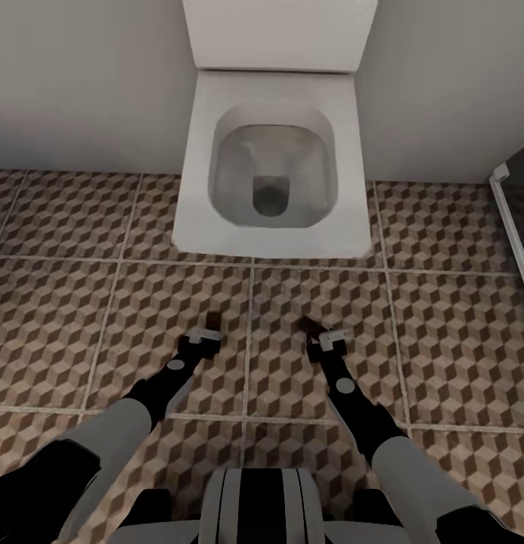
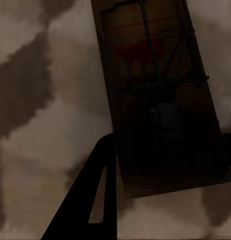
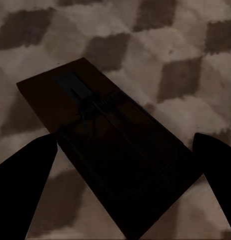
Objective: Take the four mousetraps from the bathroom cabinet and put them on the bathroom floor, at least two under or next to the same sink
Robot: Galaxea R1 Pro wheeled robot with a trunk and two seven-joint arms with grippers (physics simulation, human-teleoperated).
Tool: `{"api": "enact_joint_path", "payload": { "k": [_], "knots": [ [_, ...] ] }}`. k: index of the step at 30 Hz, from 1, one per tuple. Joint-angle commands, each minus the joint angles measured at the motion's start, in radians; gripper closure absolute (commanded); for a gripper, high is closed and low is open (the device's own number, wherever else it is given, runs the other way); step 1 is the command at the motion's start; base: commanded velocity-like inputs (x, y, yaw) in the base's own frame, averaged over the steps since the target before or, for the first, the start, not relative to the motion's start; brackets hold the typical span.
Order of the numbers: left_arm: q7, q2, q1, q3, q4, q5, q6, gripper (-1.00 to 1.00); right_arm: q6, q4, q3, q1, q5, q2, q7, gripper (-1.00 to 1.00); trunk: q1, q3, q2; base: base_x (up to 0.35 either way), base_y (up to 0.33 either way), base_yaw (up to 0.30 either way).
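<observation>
I am holding a mousetrap (image 2: 160, 100) pinched in my left gripper (image 1: 209, 326), fingers closed on its board. My right gripper (image 1: 316, 332) is likewise clamping a second mousetrap (image 3: 110, 150). Both are hanging over the bathroom floor (image 1: 458, 317), near a white toilet (image 1: 273, 162).

toilet (image 1: 273, 151) white | bathroom floor (image 1: 443, 317) brown-beige-white cube pattern | mousetrap (image 2: 155, 75) tan, red mark

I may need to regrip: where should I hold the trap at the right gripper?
Pinch the trap across its two long edges, fingers coming along its length from the near end: the board is flat and thin, with wire on top.
</observation>
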Motion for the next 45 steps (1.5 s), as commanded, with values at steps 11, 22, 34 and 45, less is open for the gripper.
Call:
{"api": "enact_joint_path", "payload": {
  "k": [11,22,34,45],
  "knots": [
    [0.011,0.001,-0.001,-0.006,0.009,0.013,-0.004,1.0,0.0,0.001,0.004,-0.001,0.009,0.0,-0.009,1.0,0.001,0.0,0.0,0.201,0.0,0.0],
    [0.011,0.001,-0.001,-0.006,0.009,0.013,-0.004,1.0,0.0,0.001,0.004,-0.001,0.009,0.0,-0.009,1.0,0.001,0.0,0.0,0.096,0.0,0.0],
    [0.011,-0.004,-0.001,-0.006,0.009,0.013,-0.004,1.0,0.0,0.001,0.004,-0.001,0.009,0.0,-0.009,1.0,0.001,0.0,0.0,0.001,0.0,0.0],
    [0.011,-0.009,-0.001,-0.007,0.008,0.012,-0.004,1.0,0.001,0.001,0.004,-0.001,0.009,0.0,-0.009,1.0,0.001,0.0,0.0,0.0,0.0,0.0]
  ]
}}
